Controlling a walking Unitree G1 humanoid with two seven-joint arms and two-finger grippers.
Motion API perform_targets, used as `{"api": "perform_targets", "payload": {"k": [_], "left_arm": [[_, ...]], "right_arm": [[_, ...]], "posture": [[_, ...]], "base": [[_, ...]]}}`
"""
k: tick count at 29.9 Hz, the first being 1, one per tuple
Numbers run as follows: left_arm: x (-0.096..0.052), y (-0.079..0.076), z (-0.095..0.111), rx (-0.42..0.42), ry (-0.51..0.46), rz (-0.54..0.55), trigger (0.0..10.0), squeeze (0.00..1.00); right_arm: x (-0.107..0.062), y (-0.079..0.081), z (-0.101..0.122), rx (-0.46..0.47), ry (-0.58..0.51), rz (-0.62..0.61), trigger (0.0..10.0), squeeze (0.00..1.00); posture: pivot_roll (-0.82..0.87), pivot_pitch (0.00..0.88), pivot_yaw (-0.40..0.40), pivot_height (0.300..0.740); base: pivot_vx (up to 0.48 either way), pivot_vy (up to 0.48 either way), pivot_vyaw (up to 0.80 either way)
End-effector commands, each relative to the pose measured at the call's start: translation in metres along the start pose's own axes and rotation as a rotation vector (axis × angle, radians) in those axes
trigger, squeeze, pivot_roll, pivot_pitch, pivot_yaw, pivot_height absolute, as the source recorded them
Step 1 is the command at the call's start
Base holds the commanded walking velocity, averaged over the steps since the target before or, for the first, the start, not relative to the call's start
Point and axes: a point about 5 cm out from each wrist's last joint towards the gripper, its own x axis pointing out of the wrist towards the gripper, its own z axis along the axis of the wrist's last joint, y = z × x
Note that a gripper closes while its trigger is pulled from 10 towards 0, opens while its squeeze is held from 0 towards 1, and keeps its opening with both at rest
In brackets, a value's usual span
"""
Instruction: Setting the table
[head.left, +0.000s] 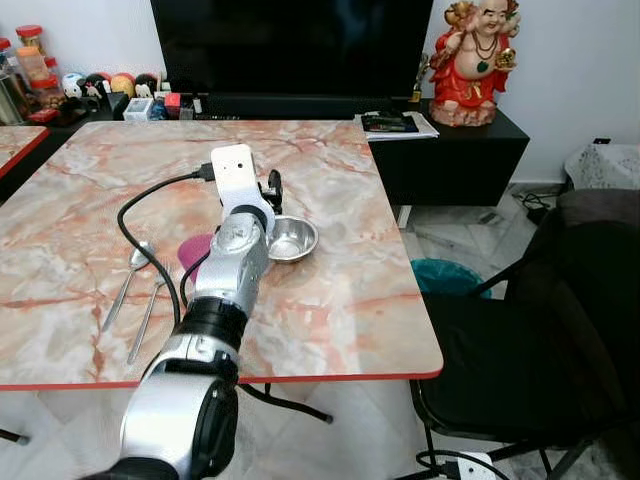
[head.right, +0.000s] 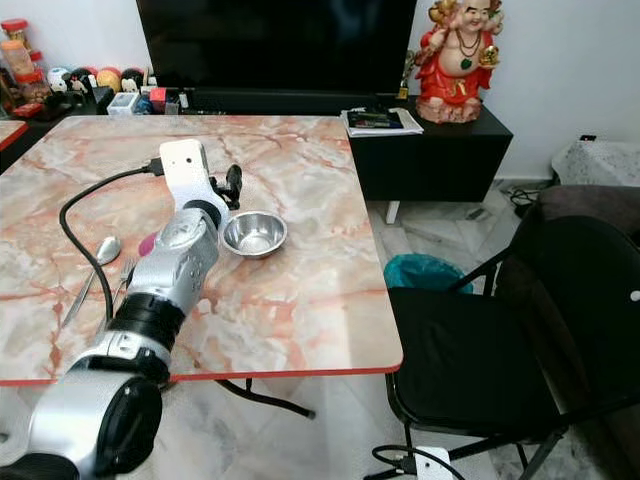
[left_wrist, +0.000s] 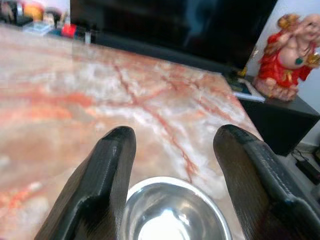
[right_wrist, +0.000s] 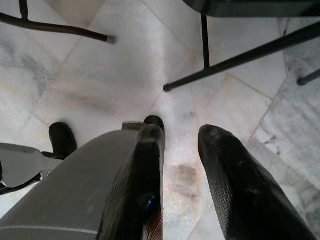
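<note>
The robot's left arm reached out over the pink marble table (head.left: 340, 300). Its left gripper (left_wrist: 175, 145) hung above the far rim of a small shiny steel bowl (head.left: 292, 239), with the two black fingers (left_wrist: 107, 170) spread wide and holding nothing. The bowl sat near the middle of the table, a little to the right of the arm. It lay below the gripper, just short of the fingertips, and its round mouth looked about as wide as the gap between them.

A spoon (head.left: 131, 268) and a fork (head.left: 147, 318) lay side by side to the left of the arm, their long handles pointing toward the near edge. Something pink (head.left: 194, 249) peeked out from under the arm, just left of the bowl.

The left arm was much the nearer one to the bowl. The right gripper (right_wrist: 180, 150) hung low by the floor with a small gap between its fingers, holding nothing.

To take the bowl, the left gripper would likely only need to go back a bit and down.
</note>
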Motion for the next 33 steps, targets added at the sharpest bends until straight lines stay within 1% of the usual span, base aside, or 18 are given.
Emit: {"api": "perform_targets", "payload": {"k": [1, 2, 6, 7, 11, 12, 14, 15, 16, 17, 18, 21, 25, 27, 33], "left_arm": [[0.004, 0.0, 0.003, -0.035, 0.03, 0.012, 10.0, 0.0], [0.006, -0.001, 0.003, -0.044, 0.043, 0.005, 10.0, 0.0], [0.011, -0.005, 0.003, -0.024, 0.119, -0.004, 10.0, 0.0], [0.012, -0.007, 0.002, -0.014, 0.15, -0.012, 10.0, 1.0], [0.014, -0.006, 0.001, 0.013, 0.187, -0.006, 10.0, 1.0], [0.015, -0.008, 0.001, 0.048, 0.187, -0.021, 10.0, 1.0], [0.015, -0.009, 0.0, 0.076, 0.197, -0.036, 10.0, 1.0], [0.014, -0.009, -0.002, 0.084, 0.207, -0.042, 10.0, 0.31], [0.014, -0.008, -0.004, 0.087, 0.218, -0.04, 10.0, 0.0], [0.013, -0.004, -0.008, 0.113, 0.23, -0.024, 10.0, 0.0], [0.013, 0.0, -0.011, 0.109, 0.241, 0.0, 10.0, 0.0], [0.013, 0.0, -0.011, 0.109, 0.241, 0.0, 10.0, 0.0], [0.011, 0.004, -0.02, 0.043, 0.267, 0.046, 10.0, 0.0], [0.01, 0.003, -0.024, 0.02, 0.286, 0.045, 10.0, 0.0], [0.006, 0.001, -0.035, -0.016, 0.326, 0.05, 10.0, 0.0]], "right_arm": [[0.0, 0.0, 0.0, 0.019, -0.004, -0.003, 10.0, 0.0], [0.0, 0.0, -0.001, 0.023, -0.004, -0.003, 10.0, 0.0], [-0.001, 0.001, -0.004, 0.041, -0.001, -0.006, 10.0, 0.0], [-0.001, 0.001, -0.006, 0.048, 0.001, -0.009, 10.0, 0.0], [-0.002, 0.0, -0.01, 0.06, 0.004, -0.015, 10.0, 0.0], [-0.003, -0.001, -0.012, 0.069, 0.006, -0.02, 10.0, 0.0], [-0.004, -0.002, -0.015, 0.075, 0.009, -0.024, 10.0, 0.0], [-0.004, -0.003, -0.016, 0.076, 0.01, -0.026, 10.0, 0.0], [-0.004, -0.003, -0.017, 0.078, 0.011, -0.027, 10.0, 0.0], [-0.005, -0.004, -0.019, 0.085, 0.014, -0.03, 10.0, 0.0], [-0.005, -0.004, -0.02, 0.087, 0.015, -0.032, 10.0, 0.0], [-0.005, -0.004, -0.02, 0.087, 0.015, -0.032, 10.0, 0.0], [-0.005, -0.007, -0.017, 0.076, 0.01, -0.029, 10.0, 0.0], [-0.005, -0.009, -0.015, 0.071, 0.005, -0.029, 10.0, 0.0], [-0.005, -0.015, -0.008, 0.062, -0.011, -0.035, 10.0, 0.0]], "posture": [[-0.1, 0.0, -0.03, 0.74], [-0.11, 0.0, -0.027, 0.74], [-0.13, 0.0, -0.01, 0.74], [-0.13, 0.0, -0.005, 0.74], [-0.15, 0.003, 0.003, 0.74], [-0.16, 0.009, 0.009, 0.74], [-0.16, 0.014, 0.011, 0.74], [-0.17, 0.015, 0.013, 0.74], [-0.17, 0.018, 0.014, 0.74], [-0.18, 0.019, 0.013, 0.74], [-0.18, 0.019, 0.012, 0.74], [-0.18, 0.019, 0.012, 0.74], [-0.18, 0.023, -0.012, 0.74], [-0.19, 0.027, -0.021, 0.74], [-0.2, 0.023, -0.031, 0.74]], "base": [[0.0, 0.0, 0.0], [0.0, 0.0, 0.0], [0.0, 0.0, 0.0], [0.0, 0.0, 0.0], [0.0, 0.0, 0.0], [0.0, 0.0, 0.0], [0.0, 0.0, 0.0], [0.0, 0.0, 0.0], [0.0, 0.0, 0.0], [0.0, 0.0, 0.0], [0.0, 0.0, 0.0], [0.0, 0.0, 0.0], [0.0, 0.0, 0.0], [0.0, 0.0, 0.0], [0.0, 0.0, 0.0]]}}
